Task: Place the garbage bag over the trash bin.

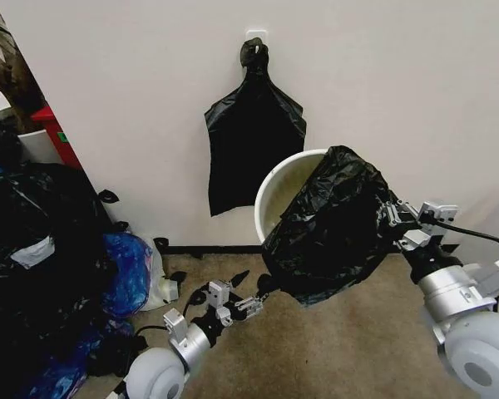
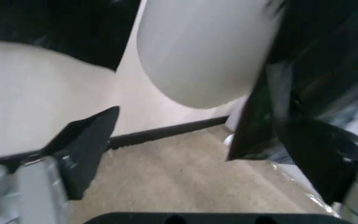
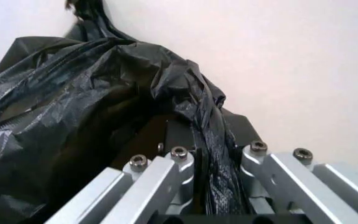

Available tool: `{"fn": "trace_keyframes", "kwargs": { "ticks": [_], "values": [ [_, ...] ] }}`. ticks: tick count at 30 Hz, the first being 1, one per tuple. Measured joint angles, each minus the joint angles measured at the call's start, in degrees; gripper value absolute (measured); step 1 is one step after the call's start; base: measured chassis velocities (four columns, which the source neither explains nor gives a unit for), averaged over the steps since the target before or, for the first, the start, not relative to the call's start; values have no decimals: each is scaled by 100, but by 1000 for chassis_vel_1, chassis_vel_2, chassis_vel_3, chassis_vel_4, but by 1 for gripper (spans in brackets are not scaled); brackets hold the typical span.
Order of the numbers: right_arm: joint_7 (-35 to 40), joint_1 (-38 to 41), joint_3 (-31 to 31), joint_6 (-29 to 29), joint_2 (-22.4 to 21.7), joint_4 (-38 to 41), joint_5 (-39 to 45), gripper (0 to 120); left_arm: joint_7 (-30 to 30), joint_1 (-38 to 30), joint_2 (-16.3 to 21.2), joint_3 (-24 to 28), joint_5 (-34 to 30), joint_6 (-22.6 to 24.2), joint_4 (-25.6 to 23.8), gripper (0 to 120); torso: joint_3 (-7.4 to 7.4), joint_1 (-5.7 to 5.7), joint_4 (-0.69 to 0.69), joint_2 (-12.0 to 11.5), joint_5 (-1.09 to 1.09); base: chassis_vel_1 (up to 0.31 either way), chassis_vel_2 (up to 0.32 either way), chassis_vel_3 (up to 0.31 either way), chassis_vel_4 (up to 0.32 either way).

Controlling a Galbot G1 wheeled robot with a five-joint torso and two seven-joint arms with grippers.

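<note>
Head view: I saw the white bin [image 1: 276, 195] tilted, lifted off the carpet [image 1: 349, 341], mouth toward the camera, near the wall [image 1: 399, 83]. The garbage bag [image 1: 333, 224] was draped over the bin's right side and rim. My right gripper [image 1: 392, 213] sat at the bag's right edge. My left gripper [image 1: 251, 287] was low, just beside the bag's lower left corner, jaws apart. A black bag [image 1: 254, 141] hung on the wall behind; a heap of stuffed bags [image 1: 41, 249] lay at left.

Left wrist view: jaws spread wide, bin wall [image 2: 204, 51] above, bag [image 2: 309, 93] beside one fingertip [image 2: 319, 158].

Right wrist view: jaws clamped on a gathered fold of bag [image 3: 213, 158].
</note>
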Motion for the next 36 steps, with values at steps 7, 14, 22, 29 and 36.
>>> {"fn": "trace_keyframes", "kwargs": {
  "ticks": [7,14,22,29,36],
  "values": [
    [-627,72,8,632,74,-876,-1234,3,1010,-54,454,-332,243,270,-73,100,0,0,2,0,-1,0,0,0,0],
    [-1134,-29,-45,1002,210,-1110,-2264,3,963,-557,612,-249,-492,784,-577,100,0,0,-3,0,-1,0,0,0,0],
    [-1483,-116,-142,980,103,-1175,-2591,3,646,-836,541,-101,-1812,1126,-977,100,0,0,1,0,0,0,0,0,0],
    [-1522,-107,-256,947,86,-1049,-2649,3,-189,-1312,367,47,-2344,1305,-935,96,0,0,0,0,0,0,0,0,0],
    [-1515,-102,-321,894,81,-896,-2635,3,-429,-1497,283,146,-2037,1429,-741,72,0,0,1,0,-1,0,0,0,0]
  ]
}}
